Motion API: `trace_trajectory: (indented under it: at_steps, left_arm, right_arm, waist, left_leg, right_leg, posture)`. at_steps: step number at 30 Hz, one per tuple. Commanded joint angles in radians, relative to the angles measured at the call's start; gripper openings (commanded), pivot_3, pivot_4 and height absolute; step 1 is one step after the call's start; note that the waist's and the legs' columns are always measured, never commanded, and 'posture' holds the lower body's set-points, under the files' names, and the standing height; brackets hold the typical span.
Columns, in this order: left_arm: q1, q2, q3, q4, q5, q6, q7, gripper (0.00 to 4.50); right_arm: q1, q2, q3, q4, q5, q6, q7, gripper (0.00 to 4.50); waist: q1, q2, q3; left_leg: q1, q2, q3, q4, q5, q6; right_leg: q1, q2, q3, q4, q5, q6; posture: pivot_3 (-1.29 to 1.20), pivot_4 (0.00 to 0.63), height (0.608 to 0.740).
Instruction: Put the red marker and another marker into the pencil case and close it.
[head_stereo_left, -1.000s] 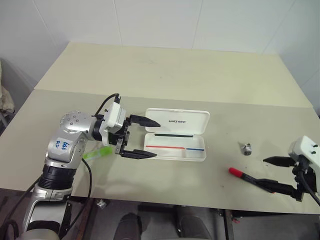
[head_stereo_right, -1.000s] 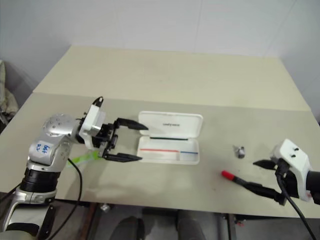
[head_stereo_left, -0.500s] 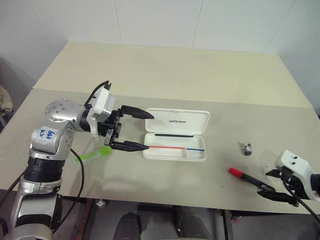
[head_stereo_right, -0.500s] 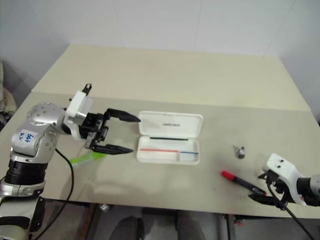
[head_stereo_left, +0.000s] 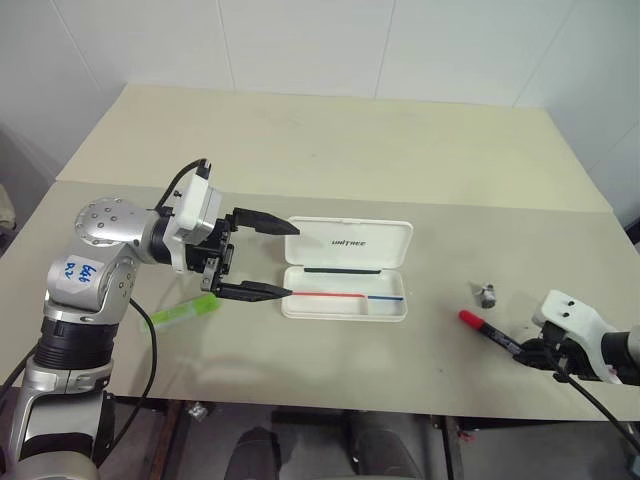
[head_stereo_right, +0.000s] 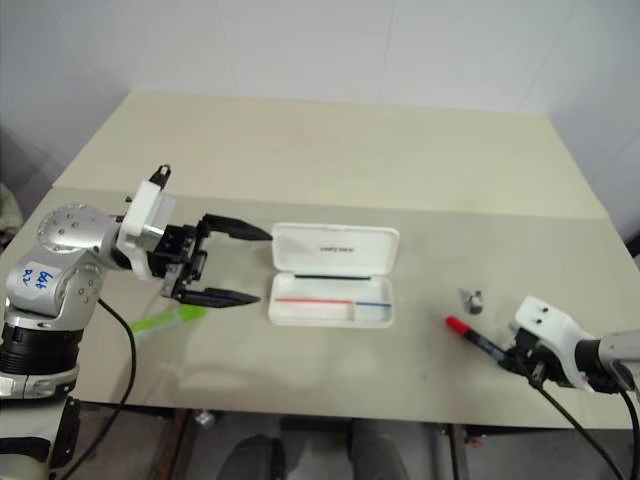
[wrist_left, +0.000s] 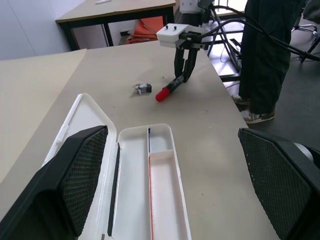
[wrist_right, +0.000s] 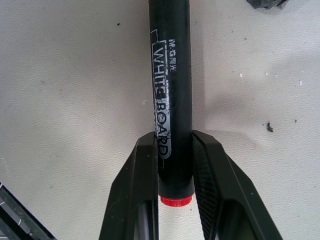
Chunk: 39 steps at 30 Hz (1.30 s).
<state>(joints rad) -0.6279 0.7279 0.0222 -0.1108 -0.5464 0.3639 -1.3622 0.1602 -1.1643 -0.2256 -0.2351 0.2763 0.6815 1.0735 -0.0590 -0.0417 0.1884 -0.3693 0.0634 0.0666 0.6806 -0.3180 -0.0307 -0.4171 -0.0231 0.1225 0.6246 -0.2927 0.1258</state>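
Your right gripper (wrist_right: 172, 165) has its jaws closed narrow on the red marker (head_stereo_left: 490, 332), pinching the smooth black barrel near its tail end; the right wrist view shows both ridged black fingers (wrist_right: 142, 190) pressed against the barrel, with white "WHITEBOARD" lettering running along it. The marker lies flat on the table (head_stereo_left: 330, 140), a matte beige surface with fine dark specks, and its glossy red cap points toward the pencil case (head_stereo_left: 346, 268). Just beside the cap you will find a small grey metallic object (head_stereo_left: 487, 295), apart from the marker.

The pencil case sits open near the middle of the table. It is a white, rounded-rectangular plastic box, lid laid back flat with small dark lettering, the tray showing a red and blue stripe and a thin divider. In the left wrist view the tray holds neither marker.

Your left gripper (head_stereo_left: 268, 258) hangs just beside the case's left end with its jaws spread wide and nothing between them; the long tapered black fingers (head_stereo_left: 262, 221) have a cross-hatched inner texture.

The light-green marker (head_stereo_left: 185, 312), short, thick and translucent, lies on the table below the left gripper, well apart from the case.

A person's dark trouser legs (wrist_left: 265, 55) stand past the table's right-hand edge in the left wrist view.
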Motion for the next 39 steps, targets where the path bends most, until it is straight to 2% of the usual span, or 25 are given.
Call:
trace_trajectory:
  at_steps: [1, 8, 13, 16, 20, 21, 24, 27, 29, 39]
  left_arm:
    - [-0.01, 0.012, 0.013, -0.001, 0.009, -0.039, -0.003, 4.5]
    - [0.012, 0.039, 0.01, 0.069, 0.068, -0.131, -0.038, 4.5]
    - [0.038, 0.064, 0.013, 0.127, 0.109, -0.199, -0.052, 4.5]
    - [0.038, 0.073, 0.002, 0.169, 0.139, -0.24, -0.062, 4.5]
    - [0.044, 0.088, -0.009, 0.208, 0.176, -0.275, -0.065, 4.5]
    - [0.047, 0.091, -0.008, 0.214, 0.18, -0.281, -0.065, 4.5]
    - [0.053, 0.097, -0.004, 0.223, 0.186, -0.287, -0.06, 4.5]
    - [0.072, 0.104, 0.007, 0.207, 0.18, -0.285, -0.05, 4.5]
    - [0.086, 0.108, 0.013, 0.193, 0.175, -0.28, -0.044, 4.5]
    - [0.125, 0.118, 0.035, 0.136, 0.163, -0.251, -0.006, 4.5]
  right_arm:
    - [-0.022, 0.005, 0.0, -0.035, 0.02, -0.031, 0.021, 0.59]
    - [-0.128, -0.077, 0.008, -0.097, 0.053, -0.062, 0.131, 0.59]
    - [-0.354, -0.122, 0.156, -0.118, 0.052, -0.061, 0.204, 0.59]
    - [-0.551, -0.068, 0.313, -0.089, -0.005, -0.055, 0.221, 0.59]
    - [-0.799, 0.062, 0.518, -0.016, -0.107, -0.076, 0.271, 0.59]
    - [-0.848, 0.093, 0.559, 0.009, -0.132, -0.086, 0.284, 0.59]
    - [-0.965, 0.179, 0.646, 0.089, -0.196, -0.111, 0.304, 0.59]
    - [-1.031, 0.25, 0.697, 0.131, -0.232, -0.117, 0.315, 0.59]
    - [-1.057, 0.288, 0.718, 0.147, -0.249, -0.118, 0.318, 0.59]
    - [-1.056, 0.366, 0.745, 0.112, -0.283, -0.069, 0.325, 0.59]
  waist:
    - [-0.001, 0.0, 0.0]
    - [0.002, 0.004, 0.002]
    - [0.001, 0.006, 0.003]
    - [0.002, 0.006, 0.003]
    - [0.002, 0.006, 0.004]
    - [0.002, 0.006, 0.004]
    - [0.001, 0.007, 0.004]
    - [0.003, 0.008, 0.004]
    - [0.003, 0.008, 0.004]
    - [0.003, 0.008, 0.004]
  left_leg:
    - [0.0, 0.0, 0.0, 0.0, 0.0, 0.0]
    - [0.0, 0.0, 0.001, 0.0, 0.0, 0.0]
    - [0.0, 0.0, 0.001, -0.001, 0.0, 0.0]
    - [-0.002, 0.001, 0.001, -0.001, 0.0, 0.0]
    - [-0.007, 0.001, 0.003, -0.001, 0.0, 0.0]
    - [-0.008, 0.001, 0.003, -0.001, 0.0, 0.0]
    - [-0.009, 0.001, 0.003, -0.002, -0.001, 0.0]
    - [-0.013, 0.002, 0.003, -0.002, -0.001, 0.0]
    - [-0.021, 0.002, 0.003, 0.0, 0.0, 0.0]
    - [-0.021, 0.002, 0.003, 0.003, 0.0, -0.001]
  right_leg:
    - [0.0, 0.0, 0.0, 0.0, 0.0, 0.0]
    - [0.0, 0.0, 0.0, 0.0, 0.0, 0.0]
    - [-0.001, -0.001, -0.001, 0.0, 0.0, 0.0]
    - [-0.003, -0.002, -0.003, 0.0, -0.002, -0.003]
    - [-0.011, -0.002, -0.003, 0.003, -0.001, -0.002]
    - [-0.012, -0.002, -0.003, 0.004, 0.001, 0.002]
    - [-0.014, -0.002, -0.004, 0.005, 0.0, 0.001]
    - [-0.019, -0.002, -0.006, 0.006, -0.001, 0.0]
    - [-0.029, -0.003, -0.007, 0.012, -0.001, 0.0]
    - [-0.029, -0.004, -0.01, 0.016, -0.001, -0.001]
  posture:
    - [0.0, 0.15, 0.74]
    - [0.0, 0.15, 0.74]
    - [0.0, 0.15, 0.74]
    - [0.0, 0.15, 0.74]
    - [0.0, 0.15, 0.74]
    - [0.0, 0.15, 0.74]
    - [0.0, 0.15, 0.74]
    - [0.0, 0.15, 0.74]
    - [0.0, 0.15, 0.74]
    - [0.0, 0.15, 0.74]
